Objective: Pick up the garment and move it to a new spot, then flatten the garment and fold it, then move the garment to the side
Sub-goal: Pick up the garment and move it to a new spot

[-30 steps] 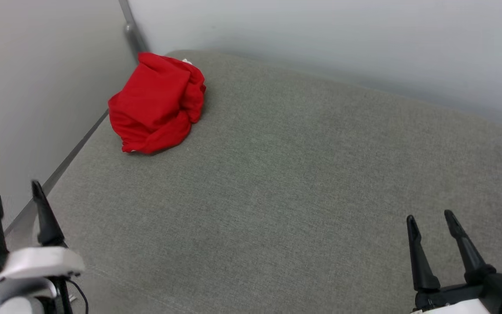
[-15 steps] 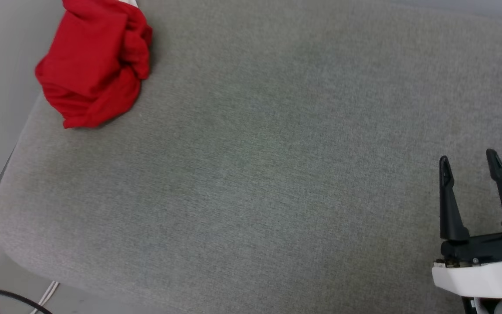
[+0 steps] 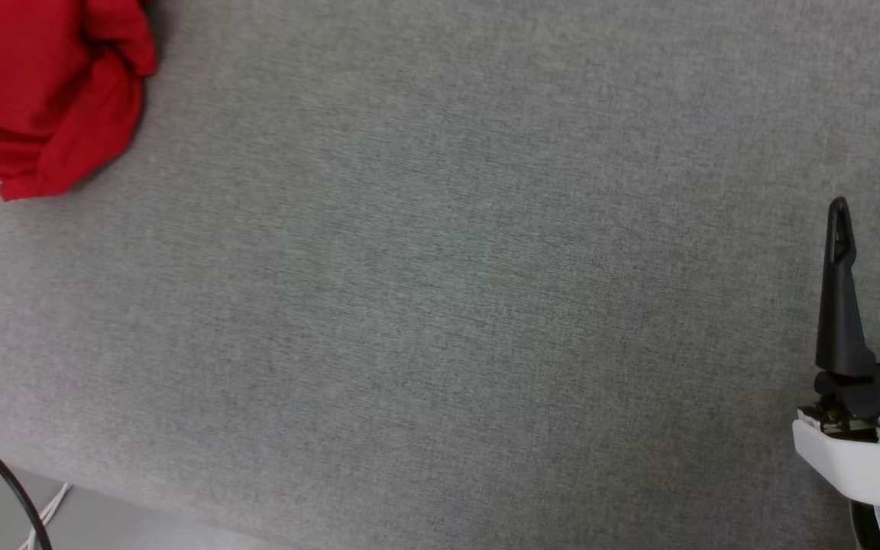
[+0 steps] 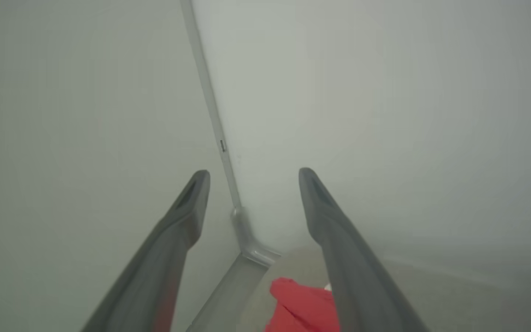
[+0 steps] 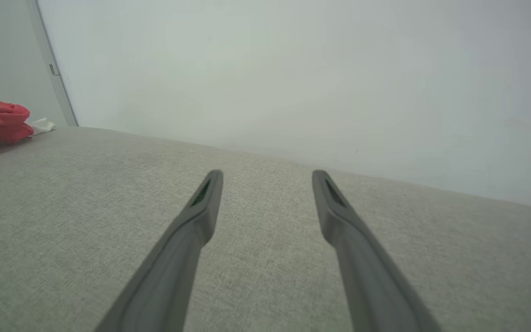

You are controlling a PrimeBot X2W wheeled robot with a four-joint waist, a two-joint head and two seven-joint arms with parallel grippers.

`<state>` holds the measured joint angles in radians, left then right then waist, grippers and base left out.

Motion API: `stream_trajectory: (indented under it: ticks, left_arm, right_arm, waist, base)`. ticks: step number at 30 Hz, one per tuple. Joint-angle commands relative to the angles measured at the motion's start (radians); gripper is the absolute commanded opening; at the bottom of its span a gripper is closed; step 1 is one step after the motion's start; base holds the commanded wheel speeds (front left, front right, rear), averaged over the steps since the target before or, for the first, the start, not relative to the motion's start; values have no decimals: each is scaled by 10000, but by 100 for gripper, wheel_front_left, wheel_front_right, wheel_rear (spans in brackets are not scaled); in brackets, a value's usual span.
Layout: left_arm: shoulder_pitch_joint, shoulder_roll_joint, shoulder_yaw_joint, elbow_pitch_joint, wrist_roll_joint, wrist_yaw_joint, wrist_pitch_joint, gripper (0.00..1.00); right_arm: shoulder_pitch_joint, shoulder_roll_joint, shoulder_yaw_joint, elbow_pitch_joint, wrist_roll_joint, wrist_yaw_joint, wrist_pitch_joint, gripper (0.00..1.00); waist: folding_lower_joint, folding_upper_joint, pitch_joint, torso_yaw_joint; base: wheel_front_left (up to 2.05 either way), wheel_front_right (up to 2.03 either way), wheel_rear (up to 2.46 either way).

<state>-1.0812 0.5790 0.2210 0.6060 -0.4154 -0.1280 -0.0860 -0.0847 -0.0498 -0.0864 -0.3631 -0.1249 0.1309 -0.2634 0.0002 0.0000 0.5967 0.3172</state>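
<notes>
**At far left, the garment [image 3: 43, 92] lies bunched on the grey cushion [image 3: 440, 305]**

At the upper left of the head view, the garment is a rumpled red heap resting on the cushion, cut off by the view's top and left edges. No print shows on the folds that face up. Below it, in the lower left corner, a black cable [image 3: 16, 493] curves over a pale strip of floor [image 3: 104, 527] past the cushion's edge. Across the middle, the woven grey fabric lies flat. At the right edge, one dark finger [image 3: 839, 305] of the right gripper [image 5: 268, 177] points up the view above its white housing, well apart from the garment. The view's edge cuts off its second finger.

In the left wrist view, the left gripper [image 4: 254, 176] holds its two fingers spread wide with nothing between them. They aim at the corner where two pale walls meet along a grey metal strip [image 4: 210, 101]. The garment shows low in that view at the foot of the corner, partly behind the right-hand finger.

In the right wrist view, the garment sits at the far left beside the corner strip. A white piece of cloth [image 5: 42, 125] lies just beside the red on the wall side. The right gripper's fingers are parted and empty above the cushion, with a plain pale wall [image 5: 293, 69] behind.
</notes>
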Motion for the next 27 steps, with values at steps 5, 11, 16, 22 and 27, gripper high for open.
stream_trajectory:
  ticks: [5, 11, 16, 22, 27]
  left_arm:
    - [-586, 702, -1908, 625, -1816, -8, 2502, 100]
    - [-917, 1400, -3315, 755, -3974, -10, 5355, 100]
    - [-848, 1577, -4193, 1091, -5050, -11, 7015, 100]
    - [-504, 1486, -4975, 1436, -5831, -11, 8042, 100]
    - [-202, 1277, -5446, 1901, -6135, -12, 8257, 100]
  right_arm:
    - [-297, -8, 116, -401, -130, -3, -21, 100]
    - [-411, -8, 158, -799, -351, -3, -23, 100]
    - [-515, -8, 252, -1039, -538, -3, -21, 100]
    - [-658, -8, 422, -1276, -680, -3, -21, 100]
    - [-738, -8, 492, -1213, -681, -3, -21, 100]
  waist:
    - [-2, 0, 537, -271]
    - [-2, 0, 980, -404]
    - [-2, 0, 1363, -502]
    - [-2, 0, 1675, -655]
    - [-2, 0, 1694, -796]
  base:
    - [0, 0, 0]
    - [0, 0, 0]
    - [0, 0, 0]
    - [0, 0, 0]
    - [0, 0, 0]
